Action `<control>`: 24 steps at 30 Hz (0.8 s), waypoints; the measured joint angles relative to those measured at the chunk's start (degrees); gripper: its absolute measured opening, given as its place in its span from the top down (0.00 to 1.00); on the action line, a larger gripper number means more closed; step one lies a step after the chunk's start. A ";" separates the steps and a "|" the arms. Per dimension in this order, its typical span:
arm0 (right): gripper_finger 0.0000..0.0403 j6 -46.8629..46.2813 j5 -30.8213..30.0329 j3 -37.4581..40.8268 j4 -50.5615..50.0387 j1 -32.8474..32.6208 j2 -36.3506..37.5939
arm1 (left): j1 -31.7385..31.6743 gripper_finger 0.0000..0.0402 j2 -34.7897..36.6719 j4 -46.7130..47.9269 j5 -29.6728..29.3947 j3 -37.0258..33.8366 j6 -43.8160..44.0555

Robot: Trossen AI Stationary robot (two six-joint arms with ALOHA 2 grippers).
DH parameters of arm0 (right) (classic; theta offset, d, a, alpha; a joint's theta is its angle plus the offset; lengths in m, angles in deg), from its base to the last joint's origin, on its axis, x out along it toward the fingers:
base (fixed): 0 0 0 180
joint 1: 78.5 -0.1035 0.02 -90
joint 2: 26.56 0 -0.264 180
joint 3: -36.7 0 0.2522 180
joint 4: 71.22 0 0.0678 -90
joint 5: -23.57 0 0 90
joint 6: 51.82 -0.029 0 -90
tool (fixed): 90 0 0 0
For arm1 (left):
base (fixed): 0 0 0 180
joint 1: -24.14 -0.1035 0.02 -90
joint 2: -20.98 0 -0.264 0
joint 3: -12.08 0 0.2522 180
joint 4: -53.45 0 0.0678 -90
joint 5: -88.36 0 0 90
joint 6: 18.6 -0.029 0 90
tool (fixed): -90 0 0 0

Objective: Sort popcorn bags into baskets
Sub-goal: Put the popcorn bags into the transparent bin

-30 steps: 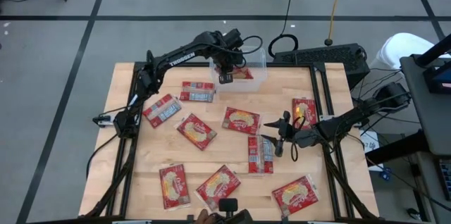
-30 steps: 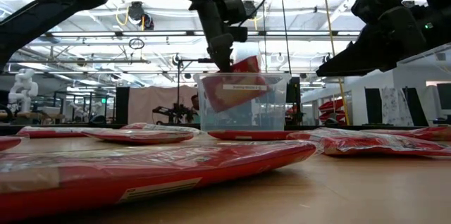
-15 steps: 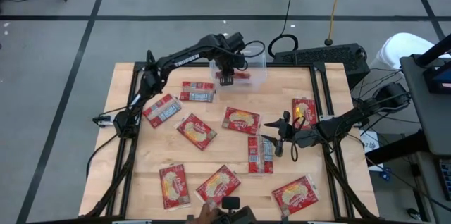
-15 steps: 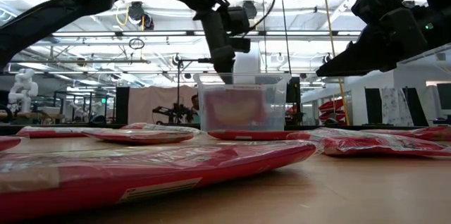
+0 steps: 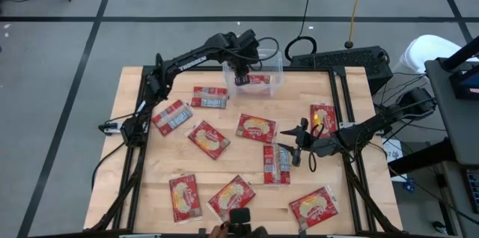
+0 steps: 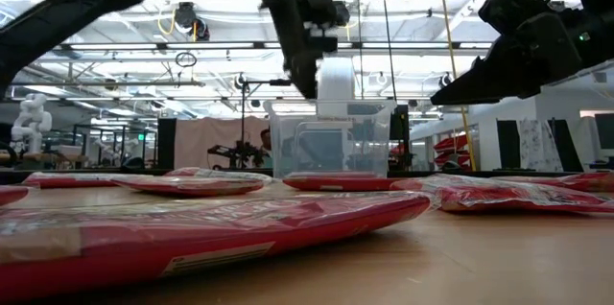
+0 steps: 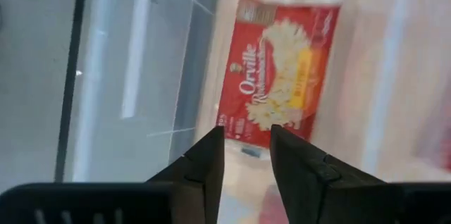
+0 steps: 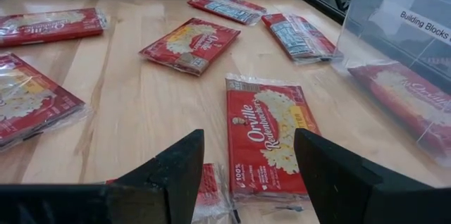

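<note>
Pale wooden worktop (image 5: 150, 171) in a workshop, strewn with red and yellow popcorn bags. At its far edge stands a clear plastic tub (image 5: 273, 62), and one popcorn bag (image 5: 257, 79) lies flat on the tub's floor, printed side up, as the left wrist view shows it (image 7: 278, 76). Left gripper (image 5: 241, 79) hangs above the near-left part of the tub, clear of the bag, its jaws parted by a narrow gap and holding nothing; in the low view it sits above the tub's rim (image 6: 307, 80).

Nine more bags lie loose on the worktop. Two show their grey-panelled backs near the left arm: one just in front of the tub (image 5: 209, 97), another further left (image 5: 171, 117). Two lie face up mid-worktop (image 5: 209, 139) (image 5: 257, 128), a third back-side-up bag (image 5: 276, 164) rests beside the right gripper (image 5: 297, 144), and one lies by the right edge (image 5: 322, 118). Three sit along the near edge (image 5: 184, 197) (image 5: 231, 195) (image 5: 313, 206).

Right gripper hovers low over the right-centre of the worktop, jaws about half open and empty, a face-up bag (image 8: 269, 141) directly ahead of it.
</note>
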 joint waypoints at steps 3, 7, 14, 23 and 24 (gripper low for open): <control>0.47 -1.04 0.00 0.00 -0.06 0.00 0.00 | 0.98 0.74 3.67 0.28 0.10 0.01 3.94; 0.47 -3.59 0.00 0.00 -1.24 0.00 -0.01 | 3.15 0.79 8.98 2.92 0.60 0.01 5.98; 0.47 -5.16 0.00 -0.18 -2.66 0.02 -0.02 | 12.97 0.85 18.29 1.58 1.65 -9.46 9.92; 0.47 -4.58 0.16 -10.04 -17.51 0.28 -1.65 | 29.73 0.87 33.73 -26.35 -3.06 -42.47 16.28; 0.47 -4.48 0.20 -11.52 -18.78 0.51 -2.37 | 31.14 0.87 35.21 -30.46 -3.95 -46.25 17.44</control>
